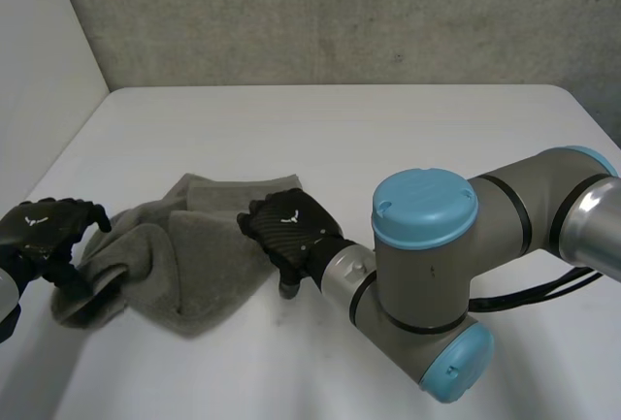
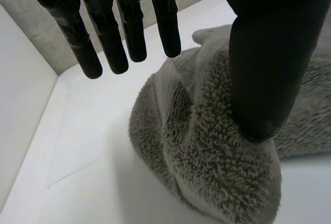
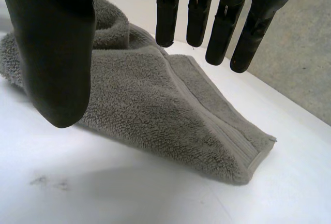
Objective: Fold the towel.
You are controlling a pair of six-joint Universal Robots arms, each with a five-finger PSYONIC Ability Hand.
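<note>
A grey terry towel lies crumpled and partly folded on the white table, left of the middle. My left hand is at the towel's bunched left end. In the left wrist view its thumb rests on top of the bunched towel, while its fingers hang straight and apart from the cloth. My right hand hovers over the towel's right edge. There the straight fingers and thumb stand spread above the towel, near a folded corner, holding nothing.
My right arm's bulky elbow hangs over the table's front right. A white wall borders the table on the left and a grey wall stands at the back. Faint dark smudges mark the table under the right thumb.
</note>
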